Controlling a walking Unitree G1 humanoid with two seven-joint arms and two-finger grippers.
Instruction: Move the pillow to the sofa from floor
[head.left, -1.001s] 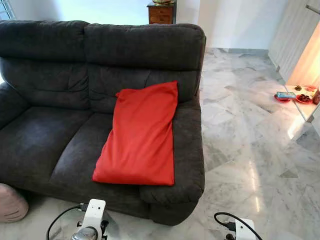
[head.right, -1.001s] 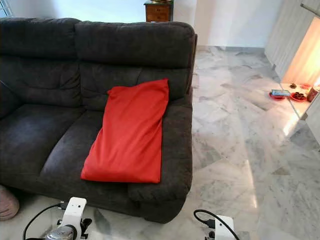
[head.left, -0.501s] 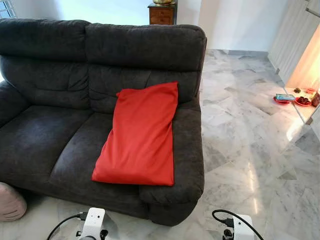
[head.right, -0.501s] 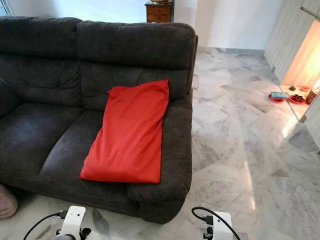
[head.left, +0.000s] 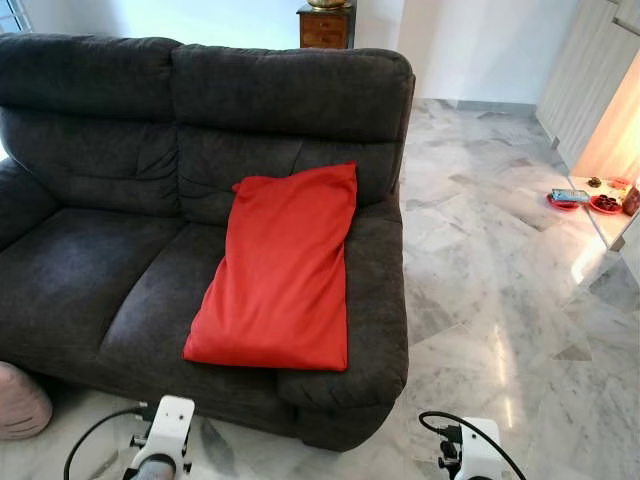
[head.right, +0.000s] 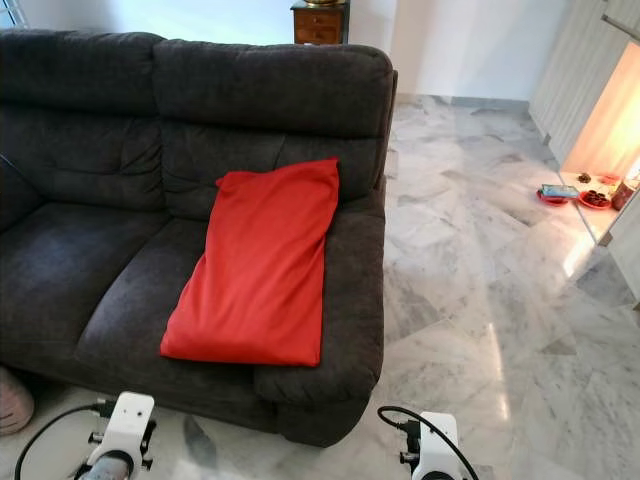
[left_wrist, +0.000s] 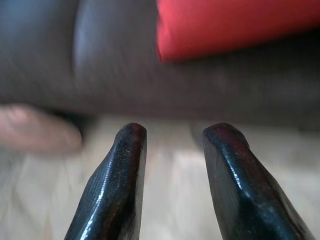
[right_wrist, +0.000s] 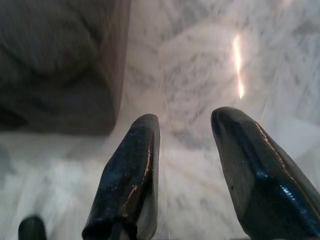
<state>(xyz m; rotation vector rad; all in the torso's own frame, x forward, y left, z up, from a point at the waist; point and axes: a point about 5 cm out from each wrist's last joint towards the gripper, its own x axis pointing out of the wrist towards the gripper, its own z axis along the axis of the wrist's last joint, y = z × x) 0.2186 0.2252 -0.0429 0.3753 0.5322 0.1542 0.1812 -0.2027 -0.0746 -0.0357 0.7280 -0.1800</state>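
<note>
While low, both grippers (left_wrist: 172, 132) (right_wrist: 185, 120) agape.

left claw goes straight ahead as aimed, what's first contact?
Probably the sofa front: the left claw, open, points at its dark base just below the red pillow. Depth is unclear.

Bright daylight (floor (head.left: 500, 350) glare), wrist views blurred.

No text, label or number can be read — not anywhere here.
</note>
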